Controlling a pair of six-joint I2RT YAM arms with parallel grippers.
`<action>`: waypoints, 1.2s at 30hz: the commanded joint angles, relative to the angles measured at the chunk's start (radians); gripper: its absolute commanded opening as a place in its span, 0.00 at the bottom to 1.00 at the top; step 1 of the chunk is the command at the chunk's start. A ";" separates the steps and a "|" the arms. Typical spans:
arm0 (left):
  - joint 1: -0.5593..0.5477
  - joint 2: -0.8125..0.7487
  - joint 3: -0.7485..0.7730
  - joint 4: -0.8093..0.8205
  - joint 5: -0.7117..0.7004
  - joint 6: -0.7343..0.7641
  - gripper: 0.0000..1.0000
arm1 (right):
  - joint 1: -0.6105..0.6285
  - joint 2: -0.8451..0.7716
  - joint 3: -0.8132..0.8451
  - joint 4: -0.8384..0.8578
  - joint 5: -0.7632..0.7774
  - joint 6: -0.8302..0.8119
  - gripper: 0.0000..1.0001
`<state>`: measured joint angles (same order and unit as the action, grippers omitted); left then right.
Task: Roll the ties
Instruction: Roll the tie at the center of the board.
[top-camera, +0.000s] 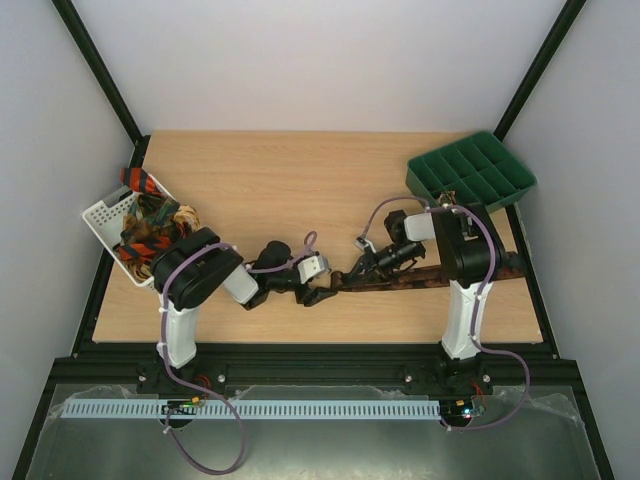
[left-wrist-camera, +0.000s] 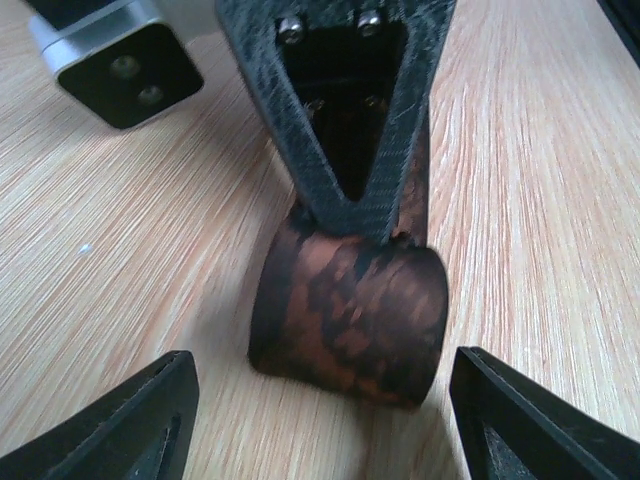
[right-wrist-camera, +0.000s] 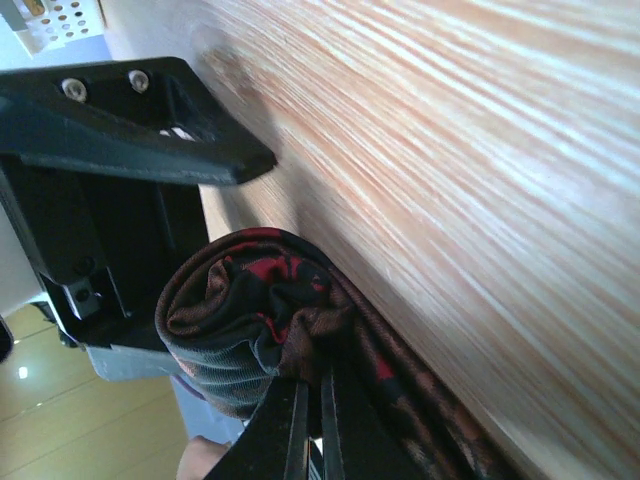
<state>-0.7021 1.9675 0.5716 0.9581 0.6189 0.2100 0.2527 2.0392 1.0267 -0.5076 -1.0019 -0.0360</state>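
A dark brown tie with reddish specks (top-camera: 400, 281) lies along the table's front right. Its left end is rolled into a small coil (left-wrist-camera: 350, 310), which also shows in the right wrist view (right-wrist-camera: 240, 320). My right gripper (right-wrist-camera: 312, 425) is shut on the coil and pinches its inner layers; it also shows in the top view (top-camera: 350, 273). My left gripper (left-wrist-camera: 330, 420) is open, its fingers (left-wrist-camera: 130, 420) on either side just in front of the coil without touching it; it also shows in the top view (top-camera: 322, 293). The other ties (top-camera: 150, 230), orange-and-black striped and tan-gold, lie heaped in the basket.
A white slotted basket (top-camera: 100, 215) stands at the table's left edge. A green compartment tray (top-camera: 470, 170) stands at the back right. The wooden table (top-camera: 300, 180) lies bare behind the arms. The tie's far end reaches the right edge (top-camera: 512, 266).
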 joint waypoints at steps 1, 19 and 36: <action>-0.037 0.077 -0.004 0.100 0.015 -0.026 0.72 | 0.022 0.106 -0.019 0.002 0.292 0.002 0.01; -0.075 -0.013 0.089 -0.357 -0.176 0.138 0.17 | 0.017 0.025 0.024 -0.054 0.357 -0.060 0.24; -0.093 -0.002 0.241 -0.746 -0.290 0.187 0.15 | 0.043 -0.208 0.000 -0.026 0.194 0.015 0.53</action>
<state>-0.7879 1.9293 0.8364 0.4393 0.4168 0.3714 0.2642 1.8088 1.0321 -0.5488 -0.7536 -0.0696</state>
